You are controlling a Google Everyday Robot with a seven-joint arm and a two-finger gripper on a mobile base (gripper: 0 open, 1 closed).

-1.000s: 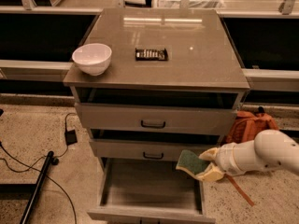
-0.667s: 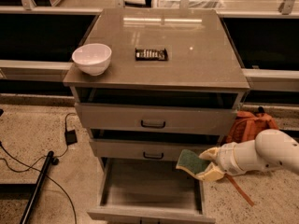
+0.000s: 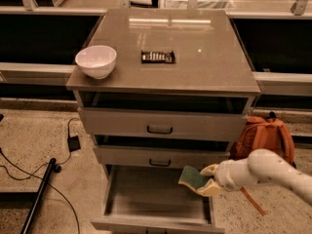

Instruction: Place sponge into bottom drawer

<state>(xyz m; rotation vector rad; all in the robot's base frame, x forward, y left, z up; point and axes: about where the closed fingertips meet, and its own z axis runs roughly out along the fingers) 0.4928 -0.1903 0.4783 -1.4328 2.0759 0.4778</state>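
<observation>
The sponge (image 3: 193, 178), dark green on top with pale yellow foam below, is held in my gripper (image 3: 207, 179) over the right part of the open bottom drawer (image 3: 156, 195). The gripper is shut on the sponge's right end and comes in from the right on a white arm (image 3: 273, 172). The drawer is pulled out and its grey floor shows bare. The sponge hangs just below the middle drawer's front (image 3: 161, 157) and above the bottom drawer's floor.
A white bowl (image 3: 96, 60) and a dark flat snack packet (image 3: 157, 57) sit on the cabinet top (image 3: 204, 48). An orange backpack (image 3: 263, 138) leans at the cabinet's right. Black cables and a dark pole (image 3: 41, 189) lie on the floor at left.
</observation>
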